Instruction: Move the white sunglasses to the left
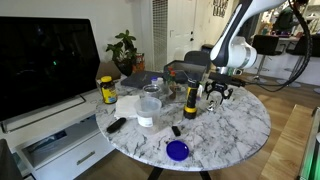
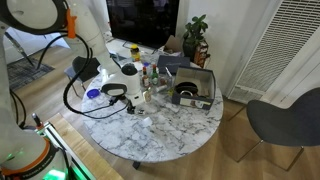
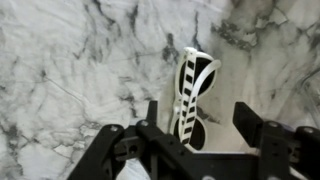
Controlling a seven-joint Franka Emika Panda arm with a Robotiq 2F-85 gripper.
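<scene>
Between spread jaws, white sunglasses (image 3: 193, 95), 1 lens (image 3: 196, 135) seemingly half-hidden.

One white sunglasses (image 3: 194, 88), one blue disc (image 1: 177, 150)

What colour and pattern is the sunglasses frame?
The sunglasses: white frame, dark striping; clearest in wrist view.

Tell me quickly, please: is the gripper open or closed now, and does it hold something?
Gripper: open, holding nothing; the thin white-framed sunglasses with dark lenses lie between its fingers.
</scene>
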